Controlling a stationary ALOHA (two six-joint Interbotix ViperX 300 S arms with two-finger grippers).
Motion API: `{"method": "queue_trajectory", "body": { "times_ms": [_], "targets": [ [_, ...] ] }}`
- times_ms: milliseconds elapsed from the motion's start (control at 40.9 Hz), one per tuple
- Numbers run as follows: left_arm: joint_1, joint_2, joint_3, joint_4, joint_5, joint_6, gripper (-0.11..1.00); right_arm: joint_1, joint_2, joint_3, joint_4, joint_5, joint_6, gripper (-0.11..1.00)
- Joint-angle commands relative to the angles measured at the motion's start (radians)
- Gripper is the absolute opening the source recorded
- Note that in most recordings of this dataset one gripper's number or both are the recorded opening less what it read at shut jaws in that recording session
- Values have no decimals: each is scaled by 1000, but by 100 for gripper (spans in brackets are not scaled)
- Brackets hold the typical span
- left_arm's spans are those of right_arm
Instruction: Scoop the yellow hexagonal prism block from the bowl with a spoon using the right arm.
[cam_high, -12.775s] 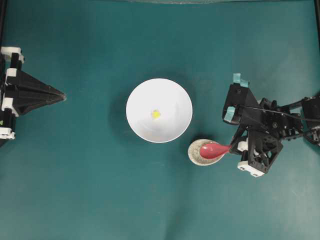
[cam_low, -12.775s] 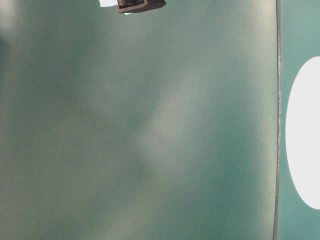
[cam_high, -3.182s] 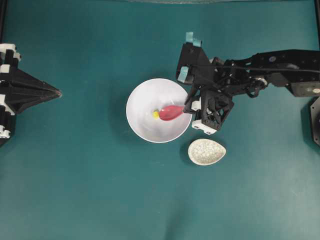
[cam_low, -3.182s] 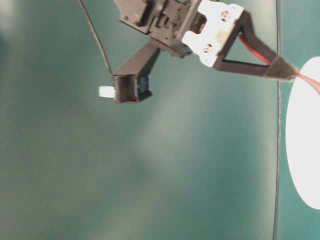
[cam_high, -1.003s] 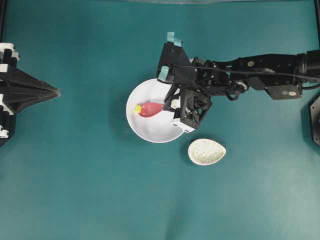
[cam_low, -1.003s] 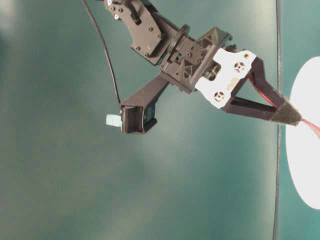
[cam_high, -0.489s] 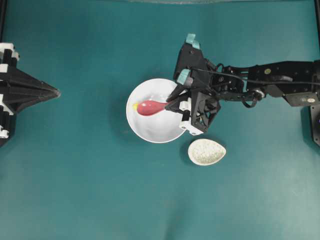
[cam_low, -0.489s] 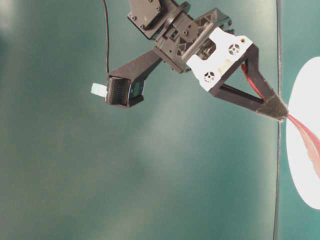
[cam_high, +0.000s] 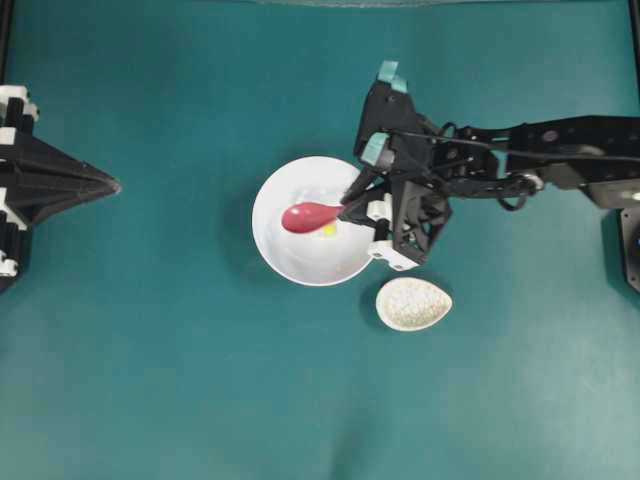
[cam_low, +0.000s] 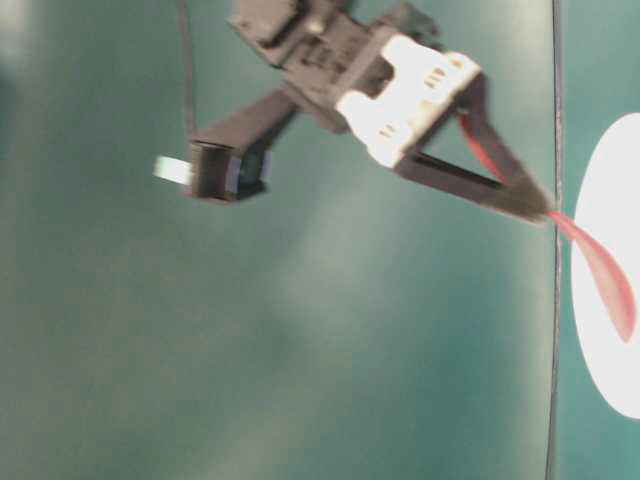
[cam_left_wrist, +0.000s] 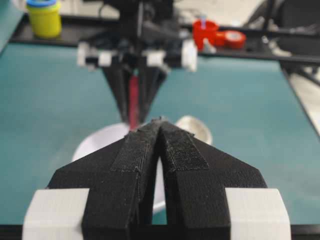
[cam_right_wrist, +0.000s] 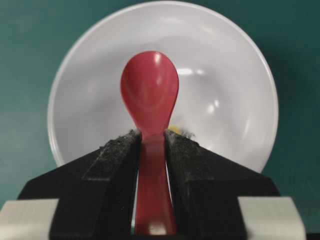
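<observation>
While the right arm (cam_high: 540, 155) reaches across the green counter (cam_high: 180, 380), its jaws stay clamped on the spoon's handle above the bowl.

On that counter the right arm comes in from the right edge of the overhead view, and the left gripper (cam_high: 105, 185) sits well apart at the left edge, its jaws pressed together with nothing between them. Next in size, the white bowl (cam_high: 290, 260) sits mid-counter, with a speckled egg-shaped spoon rest (cam_high: 413, 304) just beside its lower right. The right gripper (cam_high: 352, 208) grips the pink-red spoon (cam_high: 308, 215) by the handle, the scoop out over the bowl's inside and holding nothing in the wrist view. Smallest, the yellow hexagonal prism block (cam_high: 329, 229) lies on the bowl's floor, just beside and partly under the spoon.
</observation>
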Motion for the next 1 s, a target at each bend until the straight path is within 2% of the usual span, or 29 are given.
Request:
{"method": "queue_trajectory", "body": {
  "times_ms": [0,196,392,563,857,979],
  "targets": [
    [2,5,-29,5,-9,0,-1,-5,-78,-35,0,61,0,23],
    [2,5,-31,5,-9,0,-1,-11,-153,-48,2,209,9,23],
    [2,5,-31,3,-9,0,-1,-29,-158,-58,-5,311,117,23],
    [2,5,-29,5,-9,0,-1,-31,-147,-84,-17,377,170,23],
    [2,3,-29,3,-9,2,-1,-41,-61,-212,-21,612,219,23],
    [2,5,-29,3,-9,2,-1,-41,-14,-273,-48,707,238,23]
  ]
}}
